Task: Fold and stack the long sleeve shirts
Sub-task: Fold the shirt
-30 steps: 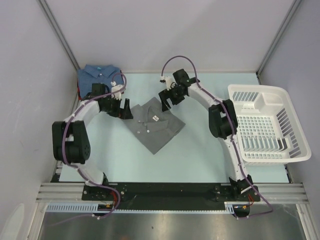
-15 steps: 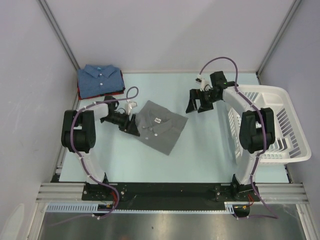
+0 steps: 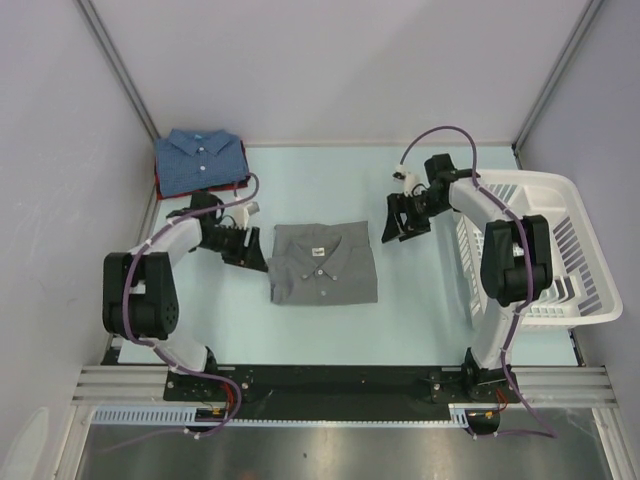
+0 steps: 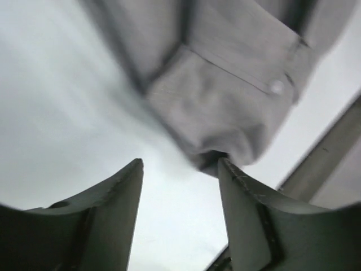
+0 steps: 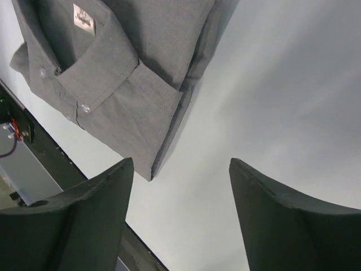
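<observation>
beneath blue shirt, red shirt mostly hidden

left arm and right arm: white links, black joints, a looping purple cable on each; wedge-shaped fingers seem dark grey, though blurred.

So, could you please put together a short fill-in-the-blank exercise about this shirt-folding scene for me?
1. The folded shirt at the centre of the table is ____ in colour.
2. Under the blue shirt lies a third shirt, dark ____.
3. The white slatted basket stands on the table's ____ side.
4. The right gripper is open and holds ____.

Missing words: grey; red; right; nothing.
</observation>
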